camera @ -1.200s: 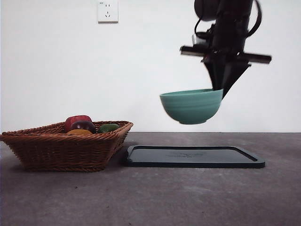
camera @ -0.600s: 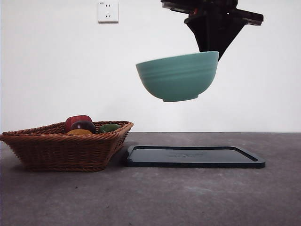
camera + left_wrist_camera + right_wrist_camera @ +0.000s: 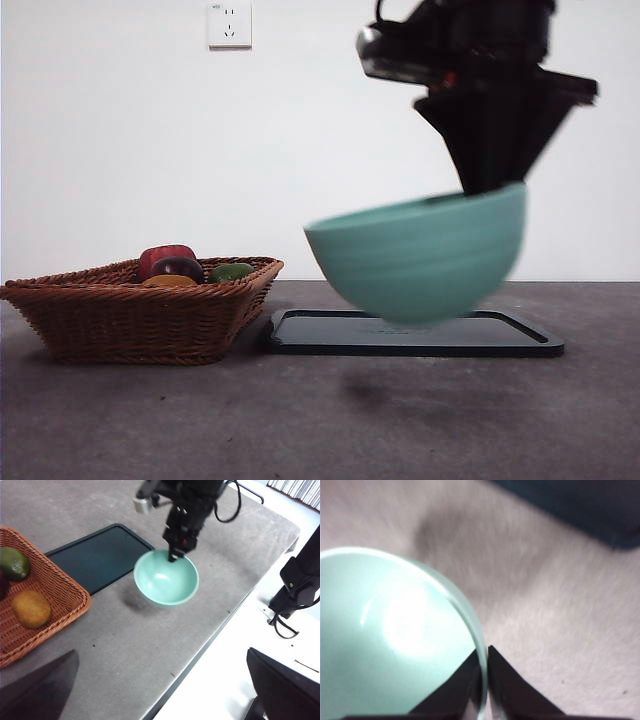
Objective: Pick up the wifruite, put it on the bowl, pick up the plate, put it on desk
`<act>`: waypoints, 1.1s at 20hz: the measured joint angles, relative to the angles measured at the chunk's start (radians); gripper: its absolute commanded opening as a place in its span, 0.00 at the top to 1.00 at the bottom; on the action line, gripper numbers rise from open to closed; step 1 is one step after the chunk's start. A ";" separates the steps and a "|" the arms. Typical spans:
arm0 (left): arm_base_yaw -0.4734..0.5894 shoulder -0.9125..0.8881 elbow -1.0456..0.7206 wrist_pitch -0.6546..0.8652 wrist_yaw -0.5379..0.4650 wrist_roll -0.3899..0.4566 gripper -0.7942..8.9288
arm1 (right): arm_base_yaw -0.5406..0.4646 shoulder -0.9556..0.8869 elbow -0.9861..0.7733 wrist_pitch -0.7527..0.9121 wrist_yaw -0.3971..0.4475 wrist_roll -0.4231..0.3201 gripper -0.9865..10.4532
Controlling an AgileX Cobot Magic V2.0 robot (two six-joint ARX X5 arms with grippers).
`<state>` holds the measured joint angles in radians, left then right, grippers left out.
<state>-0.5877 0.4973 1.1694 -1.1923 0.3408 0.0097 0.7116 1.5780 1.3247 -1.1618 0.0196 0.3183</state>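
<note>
My right gripper [image 3: 487, 188] [image 3: 484, 656] is shut on the rim of the mint-green bowl [image 3: 420, 262] [image 3: 380, 640], holding it tilted in the air just above the desk [image 3: 150, 420]. In the left wrist view the bowl [image 3: 166, 577] hangs beside the dark flat rectangular plate [image 3: 100, 555] [image 3: 415, 333]. It is empty. The green wifruite lies in the wicker basket [image 3: 130, 320]. My left gripper [image 3: 161, 652] waits open, high above the desk's near edge.
The basket [image 3: 65, 587] also holds an orange-brown fruit and a dark red fruit [image 3: 176, 266]. The desk's edge [image 3: 210, 635] runs close to the bowl. A wall socket [image 3: 229, 24] is on the white wall behind.
The right gripper first lifted the bowl higher, then brought it down and nearer the front camera. It now hangs low in front of the dark plate, blurred by motion.
</note>
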 measured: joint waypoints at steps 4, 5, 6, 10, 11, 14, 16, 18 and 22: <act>0.000 0.000 0.000 0.000 0.000 0.000 0.21 | 0.000 -0.060 -0.150 0.107 -0.041 0.001 0.91; 0.000 0.000 0.000 0.000 0.000 0.000 0.21 | -0.001 -0.061 -0.167 0.121 -0.047 0.000 0.91; 0.000 0.000 0.000 0.000 0.000 0.000 0.21 | -0.001 -0.061 -0.189 0.145 -0.047 0.001 0.91; 0.000 0.000 0.000 0.000 0.000 0.000 0.21 | -0.001 -0.061 -0.280 0.260 -0.096 0.002 0.91; 0.000 0.000 0.000 0.000 0.000 0.000 0.21 | -0.001 -0.061 -0.297 0.280 -0.098 0.003 0.91; 0.000 0.000 0.000 0.000 0.000 0.000 0.21 | -0.002 -0.061 -0.331 0.323 -0.098 0.003 0.91; 0.000 0.000 0.000 0.000 0.000 0.000 0.21 | -0.002 -0.061 -0.348 0.350 -0.098 0.004 0.91; 0.000 0.000 0.000 0.000 0.000 0.000 0.21 | -0.002 -0.061 -0.349 0.360 -0.098 0.004 0.91; 0.000 0.000 0.000 0.000 0.000 0.053 0.21 | -0.002 -0.061 -0.349 0.359 -0.095 0.004 0.71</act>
<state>-0.5877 0.4973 1.1694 -1.1919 0.3405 0.0631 0.7094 1.5169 0.9752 -0.8028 -0.0757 0.3222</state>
